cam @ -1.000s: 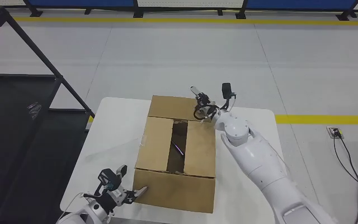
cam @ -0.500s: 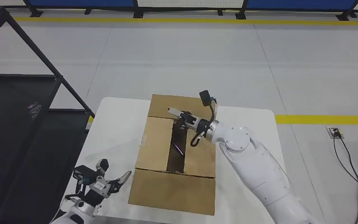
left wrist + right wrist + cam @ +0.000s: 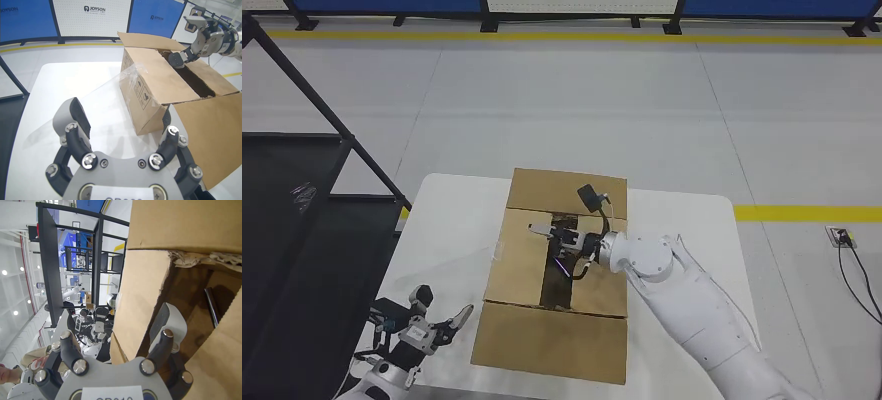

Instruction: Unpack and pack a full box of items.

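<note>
A brown cardboard box (image 3: 597,270) stands mid-table with its two long top flaps nearly shut and a dark slot between them. My right gripper (image 3: 554,238) is open over that slot's far half. In the right wrist view one finger (image 3: 166,323) is inside the gap and the left flap (image 3: 140,294) lies between the fingers. A thin dark rod-like item (image 3: 211,308) lies inside the box. My left gripper (image 3: 121,117) is open with nothing in it, low over the table off the box's near left corner (image 3: 445,305). The left wrist view shows the right gripper (image 3: 184,40) above the box (image 3: 170,85).
Loose clear tape (image 3: 132,73) hangs off the box's left side. The white table (image 3: 452,240) has free room left of the box. A black metal frame (image 3: 302,110) stands beyond the table's left edge.
My right gripper has come from the box's far edge towards me, down over the slot and around the left flap's edge. My left gripper has drawn back left, away from the box's near corner.
</note>
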`<action>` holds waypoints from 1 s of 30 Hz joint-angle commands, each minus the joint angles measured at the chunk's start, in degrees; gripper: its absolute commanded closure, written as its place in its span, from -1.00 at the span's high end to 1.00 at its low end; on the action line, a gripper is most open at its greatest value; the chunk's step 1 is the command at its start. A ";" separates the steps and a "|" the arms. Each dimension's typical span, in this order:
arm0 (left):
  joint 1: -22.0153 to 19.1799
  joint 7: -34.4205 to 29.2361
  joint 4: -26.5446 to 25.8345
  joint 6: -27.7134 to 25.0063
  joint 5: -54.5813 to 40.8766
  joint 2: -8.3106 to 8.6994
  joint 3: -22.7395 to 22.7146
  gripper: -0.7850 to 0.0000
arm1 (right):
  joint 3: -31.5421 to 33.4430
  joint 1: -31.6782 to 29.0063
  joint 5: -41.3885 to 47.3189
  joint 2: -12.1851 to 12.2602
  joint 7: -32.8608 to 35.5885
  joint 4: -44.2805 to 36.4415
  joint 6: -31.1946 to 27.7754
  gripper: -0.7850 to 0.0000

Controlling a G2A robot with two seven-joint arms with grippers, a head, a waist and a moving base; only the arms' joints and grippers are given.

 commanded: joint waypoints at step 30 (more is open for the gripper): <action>-0.09 -3.11 -8.01 1.02 9.84 -0.18 3.55 1.00 | -2.44 10.20 15.60 -6.91 6.33 13.09 -8.04 1.00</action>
